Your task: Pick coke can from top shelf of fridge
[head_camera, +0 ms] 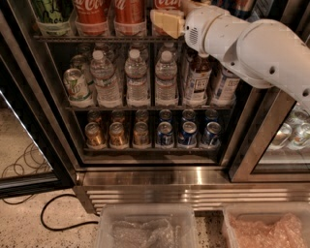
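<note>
tool point(165, 23), grip state cannot be told, sits at the top shelf point(97, 38) of the fridge point(160, 178) just in front of the rightmost coke can point(167, 4); risk: an off-centre approach could knock the close-packed neighbouring cans point(128, 12) or drop the can.

Speckled terrazzo floor point(22, 230) shows at lower left and in strip between bins. Fridge point(193, 191) stands on it, ribbed stainless-steel base at floor level. Black cable point(42, 217) lies looped on floor just left of base. Two clear plastic bins at bottom edge, left bin point(145, 209) and right bin point(261, 208), each holding crumpled wrap; cannot tell whether they rest on floor. Gripper point(164, 23) high above, at top shelf point(97, 38) level.
</note>
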Tool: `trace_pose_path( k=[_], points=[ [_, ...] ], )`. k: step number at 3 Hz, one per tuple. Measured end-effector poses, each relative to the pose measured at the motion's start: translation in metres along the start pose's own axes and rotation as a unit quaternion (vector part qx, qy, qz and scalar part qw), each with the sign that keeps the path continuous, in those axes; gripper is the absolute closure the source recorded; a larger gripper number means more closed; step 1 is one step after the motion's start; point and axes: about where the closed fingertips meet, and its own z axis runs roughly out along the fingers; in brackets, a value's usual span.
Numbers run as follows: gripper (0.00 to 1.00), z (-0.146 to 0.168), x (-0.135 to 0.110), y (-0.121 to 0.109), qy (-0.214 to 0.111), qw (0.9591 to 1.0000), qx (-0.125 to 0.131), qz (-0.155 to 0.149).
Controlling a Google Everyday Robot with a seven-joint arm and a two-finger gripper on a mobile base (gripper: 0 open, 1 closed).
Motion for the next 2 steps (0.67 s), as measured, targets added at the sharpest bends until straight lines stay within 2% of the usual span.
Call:
trace_pose_path(
  k=[2],
  points=[
    [0.34, 0.0026, -0.0029, 0.0016, 0.000, 1.0000, -0.001, 0.007]
  ],
)
